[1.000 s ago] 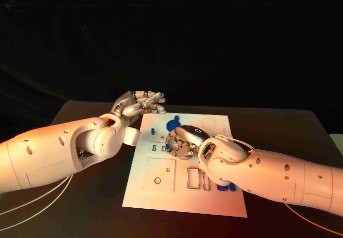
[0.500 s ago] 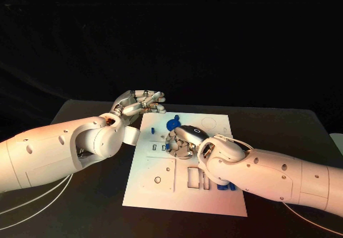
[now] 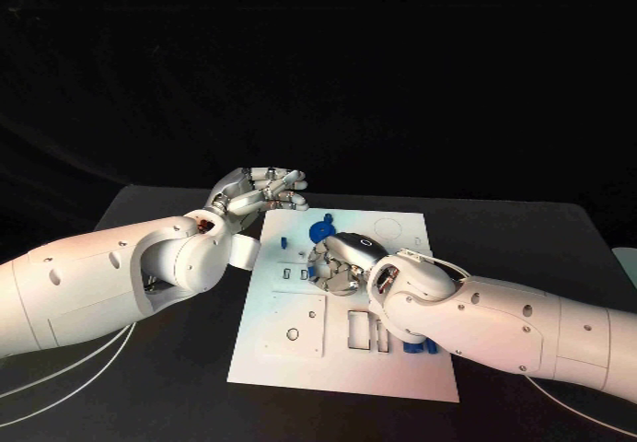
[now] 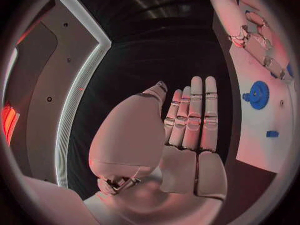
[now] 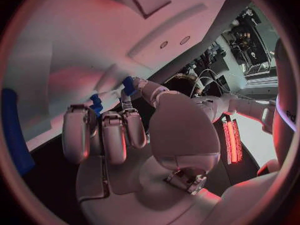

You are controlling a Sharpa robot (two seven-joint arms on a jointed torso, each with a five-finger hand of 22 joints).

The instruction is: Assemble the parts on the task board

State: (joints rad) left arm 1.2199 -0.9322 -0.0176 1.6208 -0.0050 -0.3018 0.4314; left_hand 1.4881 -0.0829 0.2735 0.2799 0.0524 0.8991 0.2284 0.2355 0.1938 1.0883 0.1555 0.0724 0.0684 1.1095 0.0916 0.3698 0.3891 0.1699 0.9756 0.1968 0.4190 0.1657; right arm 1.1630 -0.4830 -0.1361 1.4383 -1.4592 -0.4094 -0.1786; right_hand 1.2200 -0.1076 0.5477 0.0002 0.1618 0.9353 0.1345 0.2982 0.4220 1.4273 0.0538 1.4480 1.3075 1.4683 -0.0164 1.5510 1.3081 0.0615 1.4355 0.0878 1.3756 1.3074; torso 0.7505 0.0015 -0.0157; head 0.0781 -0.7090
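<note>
— How many parts can I count on, and how many hands are in play?

— You have one board (image 3: 299,354), white, in the middle of the table (image 3: 531,230). Its long axis runs away from the robot, the far end leaning a little to the right in the head view. On it you can count one gear (image 3: 321,227) lying flat near the far edge and one small part (image 3: 283,243) just beside it, toward the left edge. A third part (image 3: 306,274) sits at the right hand's fingertips. There is also a blue cluster (image 3: 422,347) at the board's right edge, tucked against the right arm. You can't tell how many pieces are in that cluster.

— And the hands?

— Two. Your left hand (image 3: 259,191) hangs above the table just off the board's far left corner. Its wrist view shows the fingers (image 4: 195,112) straight and side by side, the thumb off to one side, nothing in them. Your right hand (image 3: 339,262) is palm down over the board's middle, fingers curled above the surface. Its wrist view shows two blue bits (image 5: 95,104) at the fingertips. Whether the fingers pinch them or only touch them, you can't tell.
</note>
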